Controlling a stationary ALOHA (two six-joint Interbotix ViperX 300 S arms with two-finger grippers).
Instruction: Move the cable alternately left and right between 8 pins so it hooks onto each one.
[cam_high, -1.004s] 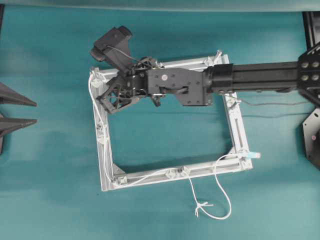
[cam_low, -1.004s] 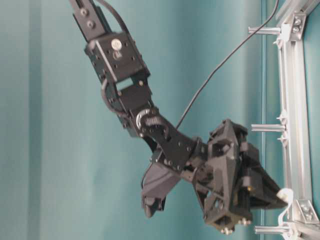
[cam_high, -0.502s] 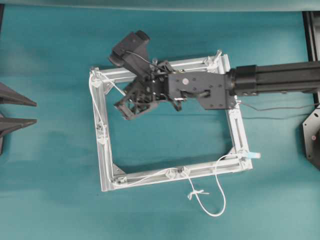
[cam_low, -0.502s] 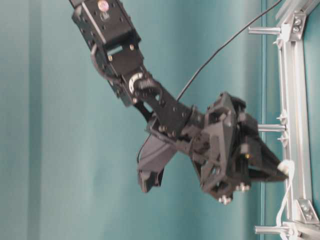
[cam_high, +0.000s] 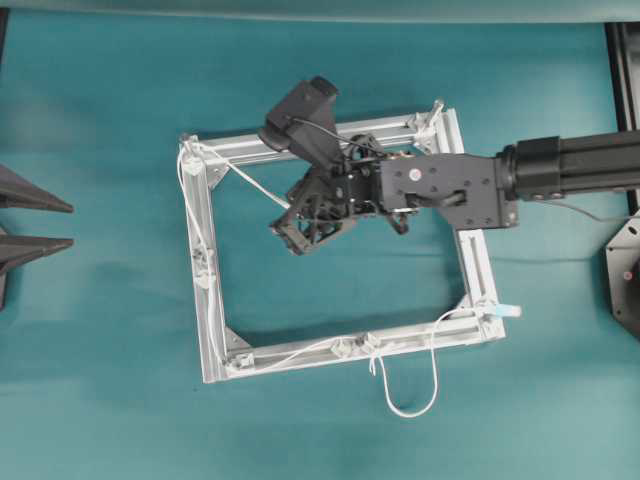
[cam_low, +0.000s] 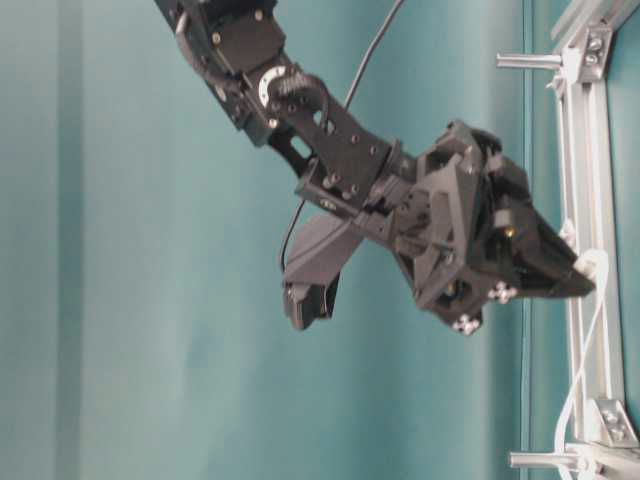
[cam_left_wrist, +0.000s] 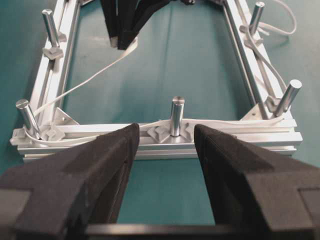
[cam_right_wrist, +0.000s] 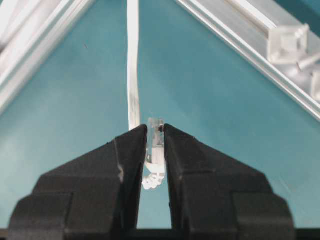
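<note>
At the left edge of the teal worktop (cam_high: 100, 330) the left gripper (cam_left_wrist: 164, 150) waits outside the aluminium frame (cam_high: 212, 330), its fingers (cam_left_wrist: 105, 165) spread wide with nothing between them; it looks straight down the frame from its left bar.

The cable (cam_high: 245, 180) is already hooked along much of the frame, as far as the pictures show: from the plug end (cam_high: 508, 311) at the near right corner it loops off the frame onto the worktop, comes back along the near bar past the mid pin (cam_high: 346, 347), turns the near left corner, climbs the left bar past its mid pin (cam_high: 203, 262) and wraps the far left corner pin (cam_high: 186, 145); from there it runs slantwise across the open middle to the right gripper (cam_high: 288, 213).

The right gripper's fingers (cam_right_wrist: 131, 150) are nearly closed, pinching the cable by a small clear piece set on it; the strand leads straight away from them.

By my count some four or five pins are caught; the far bar's pin (cam_low: 525, 62) and those on the right bar look bare, so the far side and right side are left.

The inside of the frame is open worktop, giving free room to swing; the tight spots are the bars themselves and the upright pins, which the fingers must clear.
</note>
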